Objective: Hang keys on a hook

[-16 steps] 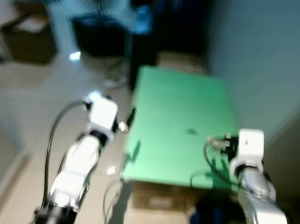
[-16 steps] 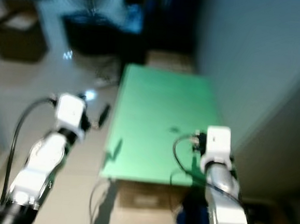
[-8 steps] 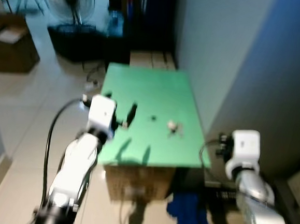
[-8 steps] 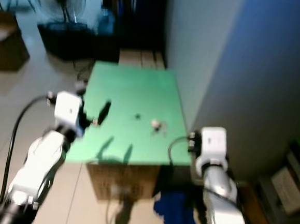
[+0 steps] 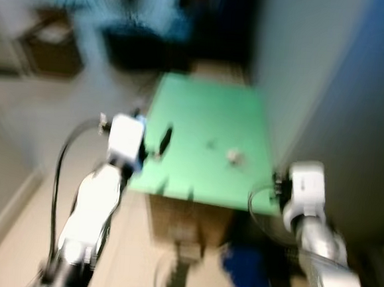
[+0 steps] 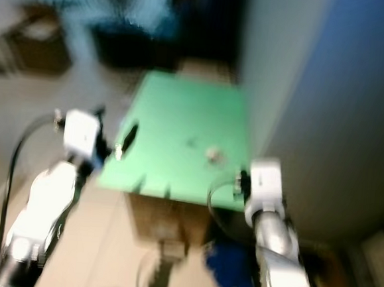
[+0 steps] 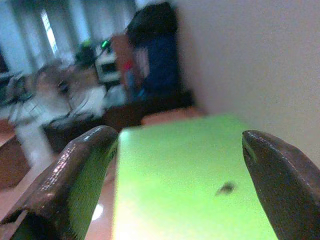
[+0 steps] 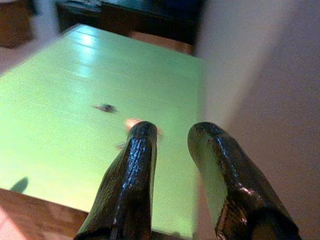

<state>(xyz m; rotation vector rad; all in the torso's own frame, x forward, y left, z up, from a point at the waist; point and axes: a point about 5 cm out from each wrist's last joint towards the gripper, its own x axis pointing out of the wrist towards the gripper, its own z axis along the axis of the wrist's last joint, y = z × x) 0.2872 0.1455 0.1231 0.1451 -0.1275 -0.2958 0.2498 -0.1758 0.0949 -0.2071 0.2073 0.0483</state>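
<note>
The keys (image 5: 234, 157) lie as a small pale bunch on the right part of the green table top (image 5: 200, 127), with a small dark speck (image 5: 210, 143) a little to their left. My left gripper (image 5: 163, 138) hovers over the table's left front edge, and in the left wrist view its fingers (image 7: 85, 165) stand wide open with nothing between them. My right gripper (image 8: 174, 129) is at the table's right front corner, fingers a little apart and holding nothing. The keys (image 8: 131, 123) lie just beyond its fingertips. The head views are blurred.
The table top rests on a cardboard box (image 5: 186, 223). A grey-blue wall (image 5: 329, 94) runs close along the table's right side. Blue cloth (image 5: 245, 267) lies on the floor by the box. Dark furniture (image 5: 146, 43) and a brown box (image 5: 50, 49) stand at the back.
The whole picture has shifted and blurred, so the camera has moved. Both arms keep much the same pose. The keys lie at the same spot on the table.
</note>
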